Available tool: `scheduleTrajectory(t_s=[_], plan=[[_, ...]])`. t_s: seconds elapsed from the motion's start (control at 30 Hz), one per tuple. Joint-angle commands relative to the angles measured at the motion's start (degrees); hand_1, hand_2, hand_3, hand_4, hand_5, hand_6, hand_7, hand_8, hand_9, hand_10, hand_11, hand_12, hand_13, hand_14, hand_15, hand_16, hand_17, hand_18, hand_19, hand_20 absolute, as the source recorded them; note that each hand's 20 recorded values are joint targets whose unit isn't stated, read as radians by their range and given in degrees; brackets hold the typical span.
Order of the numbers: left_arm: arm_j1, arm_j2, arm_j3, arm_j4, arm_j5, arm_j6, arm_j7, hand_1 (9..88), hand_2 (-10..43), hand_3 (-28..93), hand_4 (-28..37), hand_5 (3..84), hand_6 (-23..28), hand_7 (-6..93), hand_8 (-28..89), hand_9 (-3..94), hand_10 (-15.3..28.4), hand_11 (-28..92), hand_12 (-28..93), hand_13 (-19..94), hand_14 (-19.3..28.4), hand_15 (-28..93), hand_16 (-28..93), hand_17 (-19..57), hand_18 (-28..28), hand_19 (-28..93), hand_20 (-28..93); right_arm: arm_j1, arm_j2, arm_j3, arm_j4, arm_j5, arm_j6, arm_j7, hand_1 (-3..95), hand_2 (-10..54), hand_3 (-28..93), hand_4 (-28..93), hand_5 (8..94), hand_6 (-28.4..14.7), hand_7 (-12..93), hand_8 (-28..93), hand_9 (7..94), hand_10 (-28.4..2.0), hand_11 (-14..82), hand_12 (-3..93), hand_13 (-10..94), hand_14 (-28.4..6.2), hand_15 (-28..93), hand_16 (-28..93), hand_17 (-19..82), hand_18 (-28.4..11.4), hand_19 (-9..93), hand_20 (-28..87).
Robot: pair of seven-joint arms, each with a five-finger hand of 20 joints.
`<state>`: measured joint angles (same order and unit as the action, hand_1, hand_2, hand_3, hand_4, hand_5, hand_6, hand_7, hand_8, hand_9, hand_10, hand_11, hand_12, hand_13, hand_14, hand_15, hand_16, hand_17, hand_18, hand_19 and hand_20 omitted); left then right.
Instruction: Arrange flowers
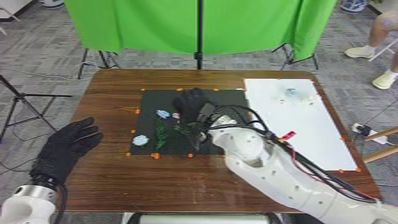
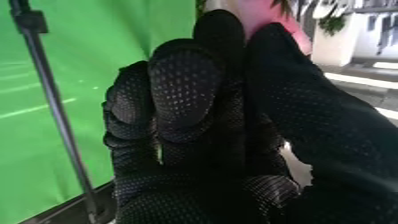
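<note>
My right hand (image 1: 190, 103) is over the flat black mat (image 1: 151, 101), close to the cut-style flowers. It is mostly closed, but whether it has hold of anything, I cannot tell; a smooth pink shape (image 2: 300, 36) shows just past it in the wrist view, perhaps a petal. My left hand (image 1: 71, 144) is loosely open and empty, left of the mat.

On the mat lie a pale blue flower head (image 1: 163, 114) with a small pinkish bloom (image 1: 175, 115) beside it, leafy green stems (image 1: 161, 135) below, and a second pale blue flower (image 1: 140, 140) at the near left corner. On the white sheet (image 1: 311, 132) stands or lies a pale bluish object (image 1: 291, 92), possibly the vase.

I judge the step to be taking up one stem. I should pinch it below the bloom – never on the petals – and check for tangled leaves. Then I'd lift straight up, slowly, since a light stem may swivel, and keep my wrist cables clear.
</note>
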<state>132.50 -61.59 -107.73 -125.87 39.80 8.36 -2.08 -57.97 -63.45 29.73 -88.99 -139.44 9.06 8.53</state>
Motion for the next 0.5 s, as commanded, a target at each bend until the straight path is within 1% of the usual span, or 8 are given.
scheduleTrajectory(t_s=[0.03,0.1,0.17,0.23,0.33,0.5], plan=[[0.3,0.11,0.56,0.58,-0.11,0.07,-0.43,32.7,2.5,73,-28.3,39.1,5.4,36.1,-18,36.5,15.8,40,9,30,17.7,53,-9,-5.0,23.2,64,-4,0.6,-1.6,-1.2,3.1,-3.0,0.8,0.7,51.6,-9.5,85,-28,63.1,-1.5,65,-14,82.4,-4.6,26.6,49.6,81,-1.9,58,34,39,-16.7,83,40],[0.1,0.12,0.63,0.67,-0.07,-0.12,-0.56,32.7,2.4,73,-28.3,39.1,5.4,36.4,-18,36.5,15.9,41,9,30,17.8,54,-9,-5.0,23.2,64,-4,0.8,-1.8,-1.7,3.5,-3.4,1.8,1.2,51.6,-9.5,85,-28,63.1,-1.4,65,-14,82.4,-4.6,26.7,49.6,81,-1.9,58,34,39,-16.7,83,40],[0.0,0.13,0.68,0.79,-0.06,-0.19,-0.73,32.7,2.4,73,-28.3,39.2,5.4,36.8,-18,36.6,15.9,41,9,30,17.9,54,-9,-5.0,23.2,64,-4,0.6,-2.1,-1.5,3.8,-4.0,1.1,1.2,51.5,-9.5,85,-28,62.9,-1.3,65,-13,82.5,-4.3,26.7,49.5,81,-1.9,58,34,39,-16.7,83,40],[0.0,0.16,0.8,0.77,-0.11,0.18,-0.56,32.7,2.4,73,-28.3,39.2,5.4,37.1,-19,36.6,16.0,41,9,30,17.9,55,-9,-5.0,23.2,64,-4,0.8,-2.2,-1.8,4.2,-4.2,1.7,1.2,51.5,-9.5,85,-28,62.5,-1.1,65,-12,82.3,-4.2,26.8,49.9,80,-2.0,58,34,39,-16.6,83,40],[0.0,0.11,0.72,0.83,-0.04,-0.07,-0.65,32.8,2.4,73,-28.3,39.3,5.5,37.2,-19,36.7,16.0,41,9,30,18.0,55,-9,-5.0,23.2,64,-5,0.8,-2.3,-1.9,4.6,-4.8,2.5,1.2,51.6,-9.5,84,-28,62.1,-0.8,64,-10,81.8,-4.1,26.8,50.1,80,-1.9,59,34,38,-16.4,83,40],[0.1,0.11,0.67,0.79,-0.1,-0.01,-0.47,32.8,2.3,73,-28.3,39.3,5.5,37.5,-19,36.7,16.1,42,9,30,18.0,55,-9,-5.0,23.3,64,-5,1.0,-2.5,-1.8,5.4,-6.0,3.2,1.3,51.6,-9.5,84,-28,61.4,-0.6,64,-9,80.6,-3.8,27.0,49.8,78,-1.8,60,35,37,-16.1,82,40]])
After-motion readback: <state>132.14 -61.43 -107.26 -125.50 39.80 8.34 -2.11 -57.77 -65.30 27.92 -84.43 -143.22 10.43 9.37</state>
